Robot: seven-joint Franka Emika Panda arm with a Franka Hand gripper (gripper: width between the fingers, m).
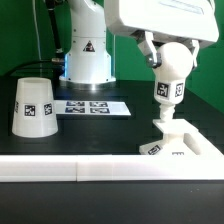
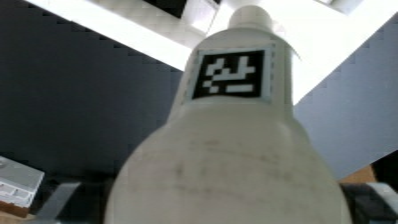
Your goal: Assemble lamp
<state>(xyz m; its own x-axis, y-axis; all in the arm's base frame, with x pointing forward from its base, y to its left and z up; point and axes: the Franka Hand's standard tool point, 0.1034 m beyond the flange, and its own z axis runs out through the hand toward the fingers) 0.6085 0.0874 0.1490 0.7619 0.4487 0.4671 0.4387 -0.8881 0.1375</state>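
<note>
My gripper (image 1: 173, 52) is shut on the white bulb (image 1: 170, 75), gripping its ball with the neck pointing down. The tagged neck hangs right over the raised hub of the low white base (image 1: 185, 143) at the exterior view's right. I cannot tell whether the neck tip touches the hub. In the wrist view the bulb (image 2: 222, 150) fills the frame, with its tag facing the camera and the dark fingers (image 2: 25, 188) at its sides. The tapered white shade (image 1: 32, 106) stands on the table at the exterior view's left, apart from the gripper.
The marker board (image 1: 92, 105) lies flat on the black table between the shade and the base. A long white rail (image 1: 80, 170) runs along the front edge. The robot's white pedestal (image 1: 87, 55) stands at the back.
</note>
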